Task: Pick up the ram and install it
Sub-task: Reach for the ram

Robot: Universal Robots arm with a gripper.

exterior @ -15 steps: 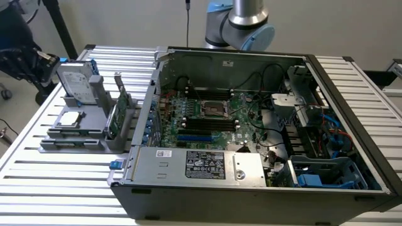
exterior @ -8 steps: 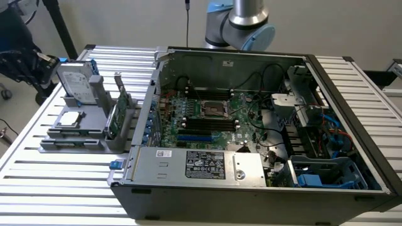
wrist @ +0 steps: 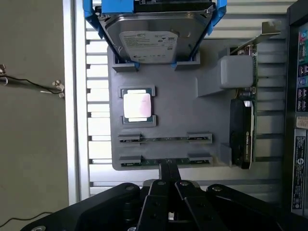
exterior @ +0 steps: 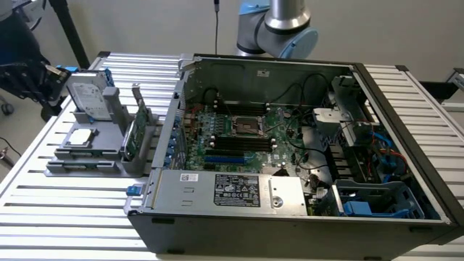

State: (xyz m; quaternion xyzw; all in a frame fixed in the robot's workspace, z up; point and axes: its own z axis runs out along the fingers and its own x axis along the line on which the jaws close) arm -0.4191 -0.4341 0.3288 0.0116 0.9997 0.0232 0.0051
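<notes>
Two ram sticks stand on edge in the grey holder [wrist: 192,115]: one [wrist: 166,139] farther from my gripper, the other [wrist: 144,163] at the holder's edge nearest my gripper. In the exterior view they [exterior: 81,155] sit at the holder's near end. My gripper [wrist: 168,169] hangs above that edge, shut and holding nothing, and its joined fingertips overlap the nearer stick in the wrist view. The gripper's dark body [exterior: 25,76] is at the exterior view's left. The open computer case [exterior: 406,109] shows the motherboard's black ram slots [exterior: 243,144].
The holder also carries a hard drive in a blue bracket [wrist: 151,38], a CPU [wrist: 137,105] and a taller green expansion card [wrist: 252,110]. The case wall [exterior: 168,130] rises right beside the holder. Slatted metal table [exterior: 73,217] underneath.
</notes>
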